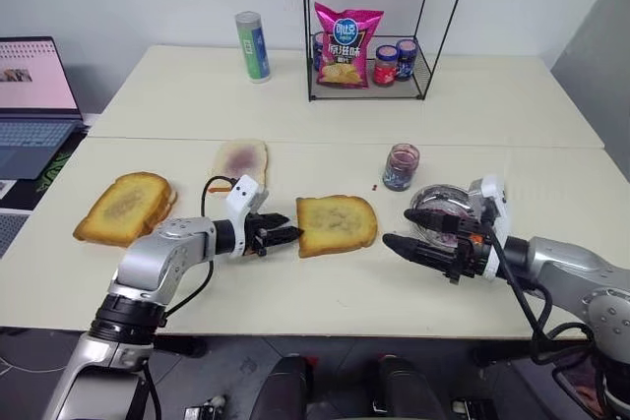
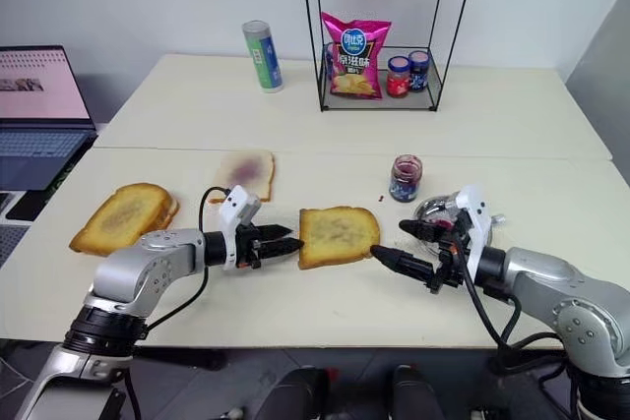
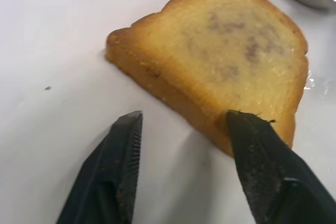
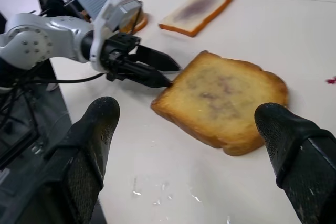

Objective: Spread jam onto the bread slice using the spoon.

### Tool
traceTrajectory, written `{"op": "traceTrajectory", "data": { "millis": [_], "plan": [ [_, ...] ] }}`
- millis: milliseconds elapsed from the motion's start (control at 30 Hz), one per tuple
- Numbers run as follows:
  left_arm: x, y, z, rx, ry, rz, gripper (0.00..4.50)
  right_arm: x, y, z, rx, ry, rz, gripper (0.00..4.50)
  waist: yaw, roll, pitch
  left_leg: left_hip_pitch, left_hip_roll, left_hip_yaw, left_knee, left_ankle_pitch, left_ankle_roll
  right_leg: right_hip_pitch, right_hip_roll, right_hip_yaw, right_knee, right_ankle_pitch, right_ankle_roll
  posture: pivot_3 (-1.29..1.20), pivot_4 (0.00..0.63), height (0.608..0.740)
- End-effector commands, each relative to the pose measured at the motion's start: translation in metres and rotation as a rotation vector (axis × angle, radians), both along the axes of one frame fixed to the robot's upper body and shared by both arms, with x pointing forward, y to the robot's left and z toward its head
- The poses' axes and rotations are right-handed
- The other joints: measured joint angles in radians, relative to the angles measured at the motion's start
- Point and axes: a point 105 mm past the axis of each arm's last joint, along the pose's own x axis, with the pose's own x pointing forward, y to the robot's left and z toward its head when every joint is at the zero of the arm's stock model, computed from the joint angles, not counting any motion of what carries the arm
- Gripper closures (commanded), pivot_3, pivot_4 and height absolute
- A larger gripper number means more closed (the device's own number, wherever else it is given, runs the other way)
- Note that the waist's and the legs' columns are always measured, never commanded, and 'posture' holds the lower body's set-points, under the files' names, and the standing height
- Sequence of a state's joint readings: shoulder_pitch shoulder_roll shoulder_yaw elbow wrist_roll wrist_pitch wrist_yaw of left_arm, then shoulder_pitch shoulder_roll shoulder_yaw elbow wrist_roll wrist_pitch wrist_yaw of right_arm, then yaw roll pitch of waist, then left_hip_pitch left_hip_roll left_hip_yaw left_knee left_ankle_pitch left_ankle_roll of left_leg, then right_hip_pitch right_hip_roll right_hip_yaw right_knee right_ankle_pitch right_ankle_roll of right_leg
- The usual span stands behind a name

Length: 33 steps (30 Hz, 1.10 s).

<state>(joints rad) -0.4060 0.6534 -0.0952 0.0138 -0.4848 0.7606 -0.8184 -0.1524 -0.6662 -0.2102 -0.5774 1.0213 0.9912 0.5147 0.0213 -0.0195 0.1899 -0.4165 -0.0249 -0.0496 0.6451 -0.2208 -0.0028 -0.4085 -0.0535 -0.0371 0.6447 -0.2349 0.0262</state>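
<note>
The left gripper hovers with fingers parted and empty, tips just beside the near edge of the bread slice. The right gripper gapes wide, holding nothing, the jam jar just beyond it.

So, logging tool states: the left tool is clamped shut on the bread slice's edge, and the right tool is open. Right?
Not quite. The left tool is open at the bread slice, one finger touching its edge, as the left wrist view shows. The right tool is open.
</note>
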Motion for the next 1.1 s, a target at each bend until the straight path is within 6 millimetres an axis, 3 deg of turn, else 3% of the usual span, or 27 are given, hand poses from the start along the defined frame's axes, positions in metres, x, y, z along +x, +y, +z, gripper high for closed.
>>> {"op": "traceTrajectory", "data": {
  "millis": [33, 200, 300, 400, 567, 700, 867, 1100],
  "plan": [
    [-0.008, 0.008, 0.018, 0.009, -0.056, -0.008, 0.96, -0.003, -0.017, 0.016, 0.049, -0.05, -0.096, 0.0, 0.0, 0.0, 0.0, 0.0, 0.0, 0.0, 0.0, 0.0, 0.0, 0.0, 0.0, 0.0, 0.0, 0.0, 0.0, 0.0, 0.15, 0.74],
    [-0.013, 0.01, 0.037, 0.079, -0.195, -0.043, 0.04, 0.0, -0.039, 0.02, 0.128, -0.044, -0.252, 0.0, 0.001, 0.0, 0.0, 0.0, 0.0, 0.0, 0.0, 0.0, 0.0, 0.0, 0.0, 0.0, 0.0, 0.0, 0.0, 0.0, 0.15, 0.74],
    [-0.018, -0.013, 0.054, 0.099, -0.326, -0.136, 0.02, 0.002, -0.066, 0.019, 0.199, -0.021, -0.394, 0.0, 0.001, 0.0, 0.0, 0.0, 0.0, 0.0, 0.0, 0.0, 0.0, 0.0, 0.0, 0.001, 0.0, -0.002, -0.004, 0.0, 0.15, 0.74],
    [-0.038, -0.031, 0.059, 0.212, -0.448, -0.365, 0.02, -0.001, -0.084, 0.011, 0.253, 0.004, -0.533, 0.0, 0.004, 0.0, 0.0, 0.0, 0.0, 0.001, 0.0, 0.0, 0.0, 0.0, -0.001, 0.001, -0.001, -0.002, -0.004, 0.0, 0.15, 0.74],
    [-0.031, -0.06, 0.089, 0.127, -0.569, -0.429, 0.02, -0.002, -0.116, 0.006, 0.336, 0.017, -0.734, 0.0, 0.003, 0.001, 0.0, 0.0, 0.0, 0.002, 0.0, 0.0, 0.0, 0.001, -0.001, 0.002, 0.0, -0.003, -0.005, 0.0, 0.15, 0.74],
    [-0.03, -0.081, 0.088, 0.116, -0.6, -0.493, 0.02, -0.004, -0.133, -0.009, 0.316, 0.046, -0.839, 0.0, 0.001, 0.003, -0.001, 0.002, 0.0, 0.002, 0.001, 0.0, 0.0, 0.002, 0.001, 0.002, 0.0, -0.003, -0.005, 0.0, 0.15, 0.74],
    [-0.027, -0.102, 0.093, 0.065, -0.647, -0.531, 0.02, 0.017, -0.135, -0.024, 0.481, 0.121, -0.879, 0.0, -0.007, 0.003, -0.001, 0.002, 0.0, 0.004, 0.001, 0.0, 0.0, 0.002, 0.003, 0.003, 0.0, 0.001, 0.003, 0.0, 0.15, 0.74],
    [-0.031, -0.105, 0.096, 0.036, -0.633, -0.554, 0.02, 0.058, -0.138, -0.042, 0.564, 0.191, -0.861, 0.0, -0.024, 0.004, -0.001, 0.002, 0.001, 0.005, 0.0, 0.0, 0.001, 0.001, 0.007, 0.003, 0.001, 0.002, 0.003, 0.0, 0.15, 0.74]
  ]
}}
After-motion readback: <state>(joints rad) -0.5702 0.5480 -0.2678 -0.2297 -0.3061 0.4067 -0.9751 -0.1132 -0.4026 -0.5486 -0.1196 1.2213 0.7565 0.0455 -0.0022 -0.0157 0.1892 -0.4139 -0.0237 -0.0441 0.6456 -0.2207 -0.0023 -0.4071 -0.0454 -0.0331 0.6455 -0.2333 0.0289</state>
